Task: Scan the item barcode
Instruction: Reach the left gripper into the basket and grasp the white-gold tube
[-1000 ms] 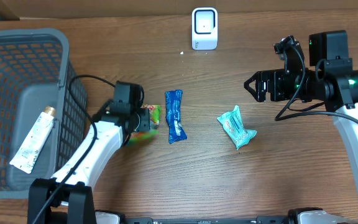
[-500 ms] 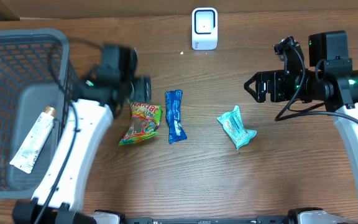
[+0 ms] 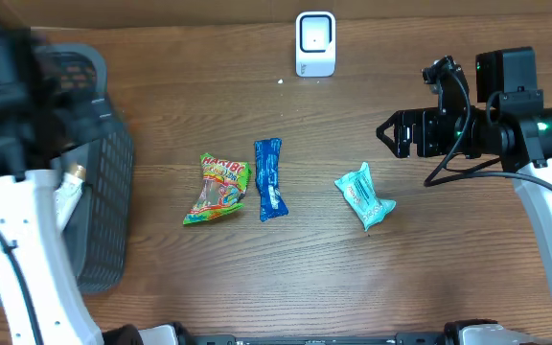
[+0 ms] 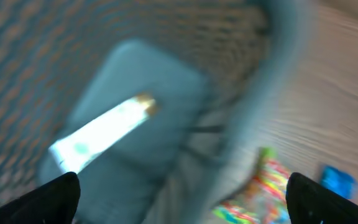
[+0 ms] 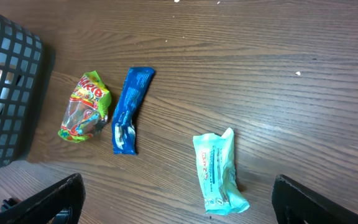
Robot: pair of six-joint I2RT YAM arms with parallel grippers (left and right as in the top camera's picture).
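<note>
Three packets lie mid-table: a colourful candy bag (image 3: 217, 189), a blue packet (image 3: 269, 178) and a teal packet (image 3: 364, 195). The white scanner (image 3: 315, 43) stands at the back edge. My left gripper (image 4: 182, 202) is open and empty, blurred with motion above the rim of the grey basket (image 4: 263, 87). The candy bag (image 4: 260, 193) lies off to its right. My right gripper (image 3: 392, 134) hangs open and empty above the table, right of the teal packet (image 5: 218, 171).
The grey basket (image 3: 99, 201) fills the left side, and a white tube (image 3: 68, 192) lies inside it. My left arm is a dark blur over the basket's far corner. The right wrist view also takes in the blue packet (image 5: 128, 109) and candy bag (image 5: 86, 115).
My left gripper opened, let go of the candy bag and swung away left over the basket. The bag now lies flat beside the blue packet. The right arm has not moved.
</note>
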